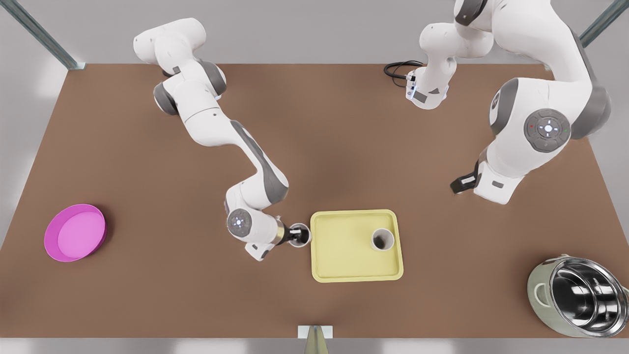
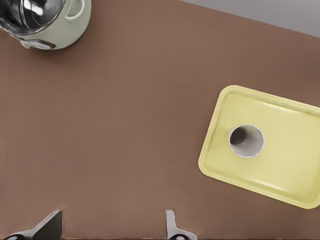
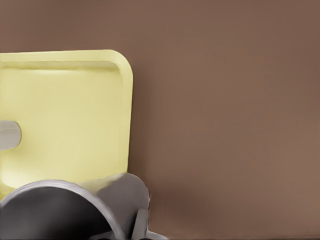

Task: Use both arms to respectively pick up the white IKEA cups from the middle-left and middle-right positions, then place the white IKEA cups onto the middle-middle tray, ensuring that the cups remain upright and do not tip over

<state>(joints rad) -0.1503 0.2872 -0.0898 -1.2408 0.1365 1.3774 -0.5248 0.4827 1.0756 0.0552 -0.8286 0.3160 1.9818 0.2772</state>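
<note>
- Halfway there, by the look of it: one white cup [image 1: 382, 239] stands upright on the tray [image 1: 344, 268], toward the front view's right side of it. That one looks done.
- The other cup [image 1: 300, 235] is upright in the right gripper [image 1: 296, 235], just outside the tray's edge on the front view's left. The fingers are clamped on its rim. The right wrist view has that cup [image 3: 70, 210] close up, with the tray [image 3: 75, 100] right beyond it.
- What's left is probably carrying it over the rim, setting it down level and letting go.
- The left gripper [image 2: 110, 227] is empty, fingers spread wide, hanging well above the table [image 1: 147, 295], away from the tray on the front view's right. It seems to be just waiting.
- Count: two arms, two cups, one tray, one magenta bowl [image 1: 74, 232], one steel pot [image 1: 580, 295].
</note>
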